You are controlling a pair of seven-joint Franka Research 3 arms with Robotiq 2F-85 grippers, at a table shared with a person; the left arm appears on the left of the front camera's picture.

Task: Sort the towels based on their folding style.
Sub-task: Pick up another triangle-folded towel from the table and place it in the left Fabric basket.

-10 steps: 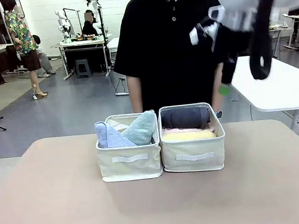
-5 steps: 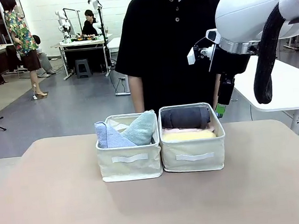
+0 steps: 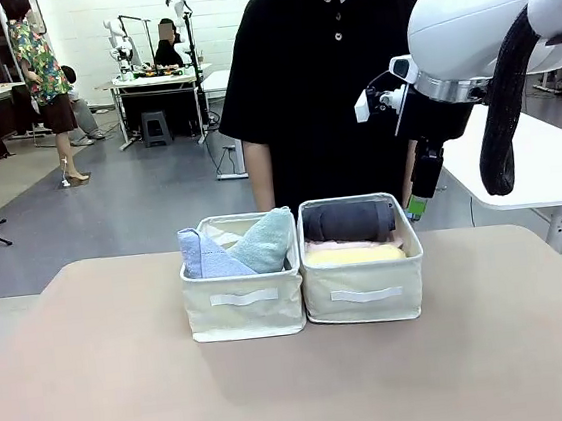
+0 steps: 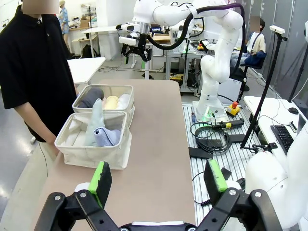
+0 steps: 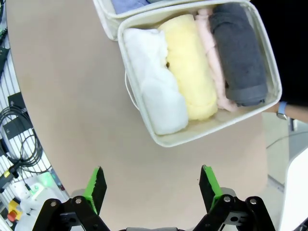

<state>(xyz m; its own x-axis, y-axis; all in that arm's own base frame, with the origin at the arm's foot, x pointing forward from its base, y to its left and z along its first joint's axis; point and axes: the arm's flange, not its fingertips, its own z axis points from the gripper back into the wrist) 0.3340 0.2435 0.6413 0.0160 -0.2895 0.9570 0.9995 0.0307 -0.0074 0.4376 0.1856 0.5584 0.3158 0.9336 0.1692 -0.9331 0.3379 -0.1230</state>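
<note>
Two cream bins stand side by side mid-table. The left bin [image 3: 242, 300] holds a light blue wedge [image 3: 206, 259] and a pale teal wedge [image 3: 265, 240]. In the right bin [image 3: 366, 297] lie a dark grey roll [image 3: 347, 221], a yellow roll [image 3: 354, 254] and a strip of pink between them. From above, the right wrist view shows white [image 5: 156, 91], yellow [image 5: 190, 72], pink [image 5: 211, 57] and dark grey [image 5: 238, 48] rolls packed together. My right gripper [image 3: 418, 196] [image 5: 151, 183] hangs open and empty, high above the table just beyond that bin. My left gripper [image 4: 158, 178] is open and empty, far from both bins [image 4: 91, 144].
A person in a black shirt [image 3: 318, 86] stands close behind the bins at the far edge. A white table [image 3: 527, 159] is at the back right. Tabletop [image 3: 300, 389] stretches bare in front of the bins. Cables and a robot base [image 4: 211, 96] lie beside the table.
The right arm swung down from a blurred, higher pose one second ago and has held almost still over the last half second. The towels and bins have not moved.
</note>
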